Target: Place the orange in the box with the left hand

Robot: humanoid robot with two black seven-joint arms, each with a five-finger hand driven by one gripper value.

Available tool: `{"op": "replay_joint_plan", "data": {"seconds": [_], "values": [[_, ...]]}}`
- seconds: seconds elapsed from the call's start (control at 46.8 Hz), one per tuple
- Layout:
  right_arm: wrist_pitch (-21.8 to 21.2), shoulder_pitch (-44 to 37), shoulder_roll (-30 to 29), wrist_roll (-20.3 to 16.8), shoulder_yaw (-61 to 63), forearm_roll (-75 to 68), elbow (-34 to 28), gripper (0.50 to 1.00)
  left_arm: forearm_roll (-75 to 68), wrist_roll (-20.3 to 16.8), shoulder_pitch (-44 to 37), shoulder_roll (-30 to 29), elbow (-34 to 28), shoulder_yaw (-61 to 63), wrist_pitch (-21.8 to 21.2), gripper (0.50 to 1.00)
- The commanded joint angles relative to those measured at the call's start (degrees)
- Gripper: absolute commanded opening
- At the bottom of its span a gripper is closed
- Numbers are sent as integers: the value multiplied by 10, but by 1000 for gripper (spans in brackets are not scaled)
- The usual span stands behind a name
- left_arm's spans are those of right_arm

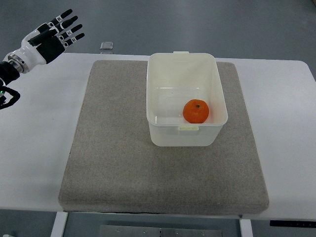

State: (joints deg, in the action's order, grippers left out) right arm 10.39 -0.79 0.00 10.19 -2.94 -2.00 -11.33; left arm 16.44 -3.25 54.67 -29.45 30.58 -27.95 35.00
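Resting inside the box (168,74), the orange (196,111); left hand (52,35) spread empty, far corner.

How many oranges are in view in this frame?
1. The orange lies inside the white plastic box, toward its near right corner, on the grey mat. The box's inside is open to view, so none seems hidden.

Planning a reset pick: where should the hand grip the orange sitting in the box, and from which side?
Come straight down from above. The orange sits on the floor of the white box, near its front-right corner, so the walls block side approaches. Wrap the fingers around its round middle, placing them on the open left and rear sides. The left hand is open, far off.
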Motion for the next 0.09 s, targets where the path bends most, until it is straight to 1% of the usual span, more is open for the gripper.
{"op": "replay_joint_plan", "data": {"seconds": [0.0,0.064], "values": [[0,0,0,0,-1,2,0,926,0,0,0,-1,0,-1,0,999],[0,0,0,1,-1,2,0,926,1,0,1,-1,0,-1,0,999]]}}
